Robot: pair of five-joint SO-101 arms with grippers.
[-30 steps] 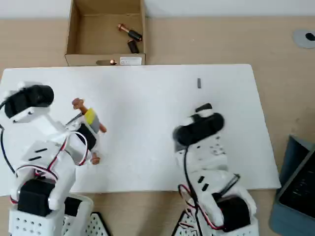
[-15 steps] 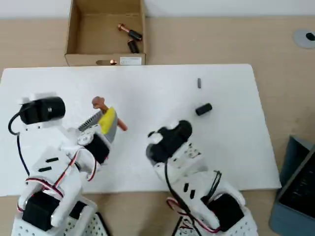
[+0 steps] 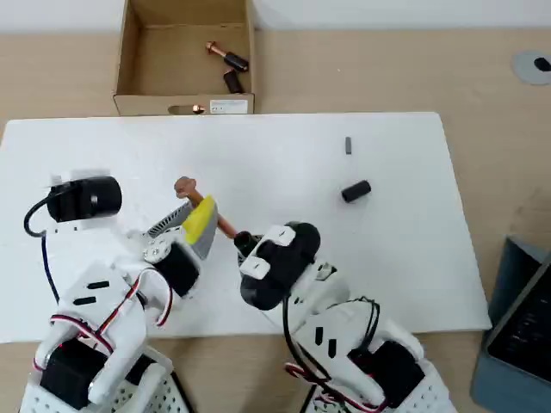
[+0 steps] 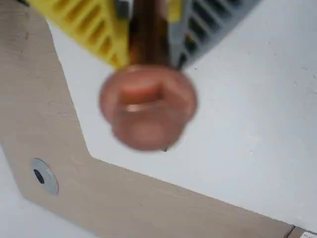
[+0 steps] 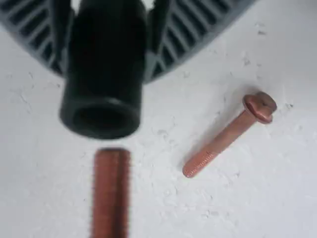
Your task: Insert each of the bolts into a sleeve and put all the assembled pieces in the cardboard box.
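Observation:
My left gripper [image 3: 205, 220] is shut on a copper bolt [image 3: 195, 199] and holds it above the white mat, head toward the box; the left wrist view has that bolt head [image 4: 147, 106] close up between the yellow and grey fingers. My right gripper [image 3: 246, 244] is shut on a black sleeve [image 5: 104, 74], whose open end faces the bolt's threaded tip [image 5: 111, 191] across a small gap. A second bolt [image 5: 230, 134] lies on the mat. Another black sleeve [image 3: 355, 191] lies loose at mid right. The cardboard box [image 3: 126, 60] at the back holds two assembled pieces [image 3: 228, 58].
The white mat [image 3: 387, 258] covers the wooden table. A small dark piece [image 3: 348, 145] lies behind the loose sleeve. A copper bolt [image 3: 185, 109] end shows through the slot in the box's front wall. A grey object [image 3: 516, 344] sits at the right edge, a round metal disc [image 3: 534, 66] at back right.
The left arm carried the bolt rightward to the mat's middle. The right arm swung left with its sleeve to meet the bolt's tip, which uncovered the loose sleeve.

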